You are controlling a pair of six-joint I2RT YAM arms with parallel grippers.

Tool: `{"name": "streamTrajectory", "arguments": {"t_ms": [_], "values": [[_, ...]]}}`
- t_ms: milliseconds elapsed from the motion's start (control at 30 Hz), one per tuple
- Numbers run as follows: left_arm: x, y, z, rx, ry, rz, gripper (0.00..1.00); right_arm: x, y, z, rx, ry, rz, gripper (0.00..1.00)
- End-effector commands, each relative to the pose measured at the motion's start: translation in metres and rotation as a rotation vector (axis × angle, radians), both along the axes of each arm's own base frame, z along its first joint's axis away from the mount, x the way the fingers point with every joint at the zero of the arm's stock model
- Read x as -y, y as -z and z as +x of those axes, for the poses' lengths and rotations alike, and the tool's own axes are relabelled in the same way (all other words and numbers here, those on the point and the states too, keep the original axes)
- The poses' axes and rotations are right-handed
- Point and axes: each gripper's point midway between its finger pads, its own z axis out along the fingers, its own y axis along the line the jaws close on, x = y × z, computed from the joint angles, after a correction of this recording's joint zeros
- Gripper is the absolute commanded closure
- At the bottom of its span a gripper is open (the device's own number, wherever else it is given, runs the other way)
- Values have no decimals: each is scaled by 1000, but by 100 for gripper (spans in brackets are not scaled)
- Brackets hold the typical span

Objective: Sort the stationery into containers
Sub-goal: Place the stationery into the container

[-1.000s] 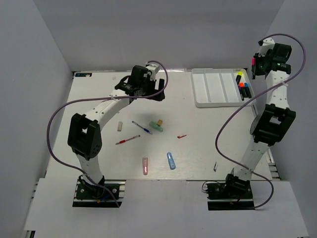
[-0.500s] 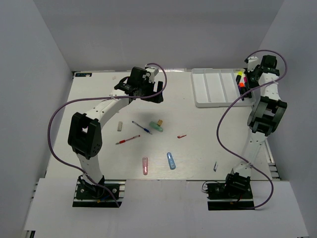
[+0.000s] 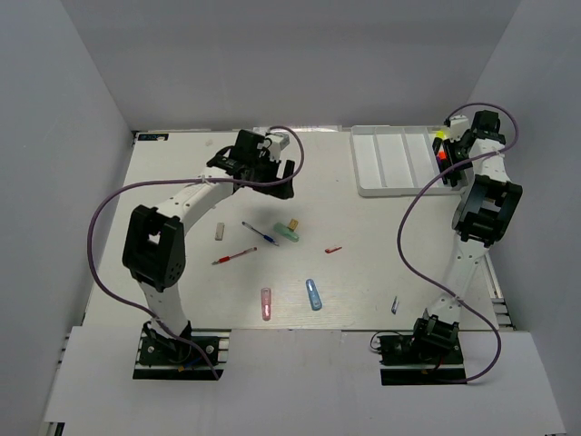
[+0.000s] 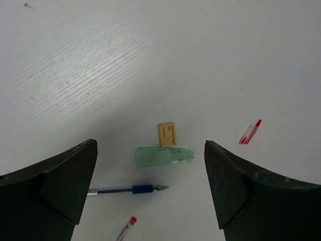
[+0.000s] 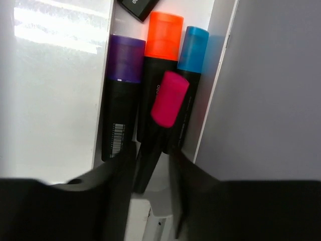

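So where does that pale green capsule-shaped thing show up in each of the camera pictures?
Top external: the green capsule lies mid-table, just left of the picture's centre.
Left wrist: it sits in the middle, slightly low, lying sideways.
Right wrist: not in it.
Shared landmark: the small tan piece right beside the capsule, with the blue pen close by on its other side, shows in both the top and left wrist views.

5 hiliters point(image 5: 169, 98), 2 pens point(image 3: 260, 233), 3 capsules point(image 3: 314, 294)

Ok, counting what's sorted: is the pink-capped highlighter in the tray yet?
In: the pink-capped highlighter sits slanted over the orange highlighter and blue highlighter inside the tray's end compartment.
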Motion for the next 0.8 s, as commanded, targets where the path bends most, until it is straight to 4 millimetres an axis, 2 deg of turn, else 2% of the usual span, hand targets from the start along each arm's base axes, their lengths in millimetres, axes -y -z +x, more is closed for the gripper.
{"name": "streamTrajectory", "arguments": {"t_ms": [0, 33, 67, 133, 167, 200, 233, 267, 300, 333, 367, 400, 433, 467, 500, 533, 567, 600, 667, 700, 733, 767], "values": [[-15, -24, -17, 29, 86, -15, 5, -1, -19, 4, 42, -4, -7, 58], [-22, -17, -21, 38, 123, 14, 5, -4, -23, 3, 46, -12, 6, 57], [-29, -23, -24, 47, 130, 9, 6, -6, -35, 2, 63, -13, 12, 56], [-42, -21, -28, 71, 153, 39, 8, -15, -46, 1, 77, -29, 39, 53], [-48, -17, -32, 67, 159, 52, 9, -17, -62, -2, 96, -30, 43, 53], [-58, -25, -33, 88, 157, 54, 10, -20, -70, -3, 106, -33, 52, 53], [-63, -28, -34, 115, 182, 70, 10, -27, -92, -5, 145, -53, 68, 53], [-68, -28, -39, 106, 192, 78, 11, -31, -99, -12, 150, -63, 83, 53], [-71, -37, -44, 126, 207, 70, 11, -35, -108, -16, 165, -75, 93, 53], [-76, -40, -45, 143, 222, 79, 11, -48, -138, -23, 223, -117, 109, 53], [-77, -40, -51, 136, 239, 80, 11, -55, -150, -27, 248, -143, 118, 53], [-81, -43, -54, 138, 243, 74, 11, -64, -150, -37, 242, -164, 140, 53], [-84, -47, -59, 138, 249, 64, 11, -80, -179, -47, 298, -215, 162, 53], [-84, -45, -64, 125, 254, 61, 11, -89, -189, -55, 313, -239, 182, 53], [-84, -44, -68, 114, 258, 58, 11, -106, -191, -65, 311, -286, 224, 52], [-85, -41, -75, 93, 267, 58, 11, -118, -214, -77, 350, -341, 211, 51], [-86, -40, -78, 89, 272, 63, 12, -130, -214, -92, 322, -378, 239, 52], [-87, -34, -83, 75, 285, 69, 12, -151, -226, -108, 330, -452, 276, 54], [-91, -35, -88, 108, 302, 104, 14, -175, -218, -135, 273, -603, 245, 63], [-96, -27, -89, 101, 275, 123, 14, -197, -198, -168, 180, -666, 247, 69], [-96, -32, -86, 128, 260, 119, 15, -219, -183, -184, 139, -745, 221, 71], [-94, -33, -87, 128, 254, 106, 14, -227, -168, -198, 125, -816, 161, 73]]}}
